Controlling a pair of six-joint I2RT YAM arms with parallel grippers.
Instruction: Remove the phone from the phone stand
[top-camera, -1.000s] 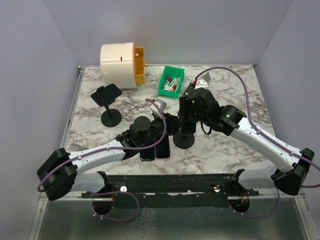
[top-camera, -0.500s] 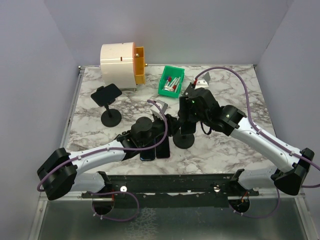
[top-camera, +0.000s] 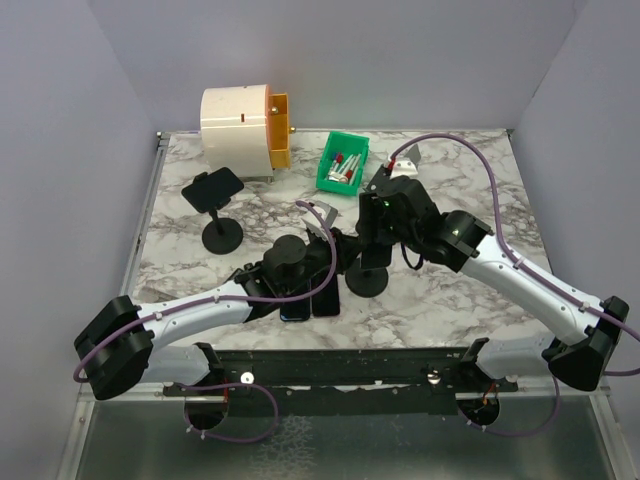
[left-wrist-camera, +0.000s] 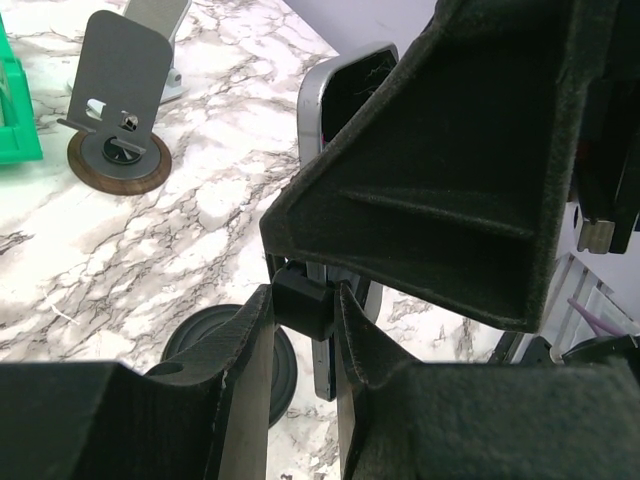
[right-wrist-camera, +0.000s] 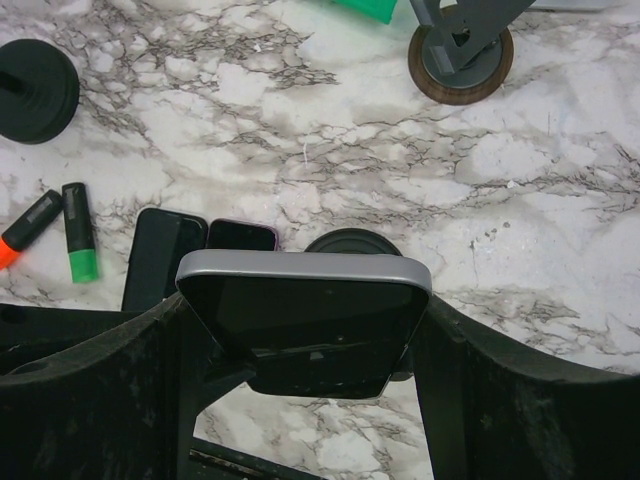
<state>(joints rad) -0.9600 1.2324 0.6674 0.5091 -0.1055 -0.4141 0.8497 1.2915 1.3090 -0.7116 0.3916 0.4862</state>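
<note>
The phone, dark-screened with a silver rim, sits on the black phone stand. The stand's round base rests on the marble at the table's middle. My right gripper is shut on the phone, one finger on each long edge. In the left wrist view the phone's silver edge rises behind the stand's black neck block. My left gripper is shut on that block, both fingers pressing its sides. From above, the right gripper covers most of the phone, and the left gripper reaches in from the left.
Two phones lie flat just left of the stand's base. A second black stand stands at the left, a white and orange device at the back, a green bin and a grey stand behind. Markers lie near.
My left gripper's jaws have narrowed onto the stand's neck block. The right gripper and the phone have stayed where they were.
</note>
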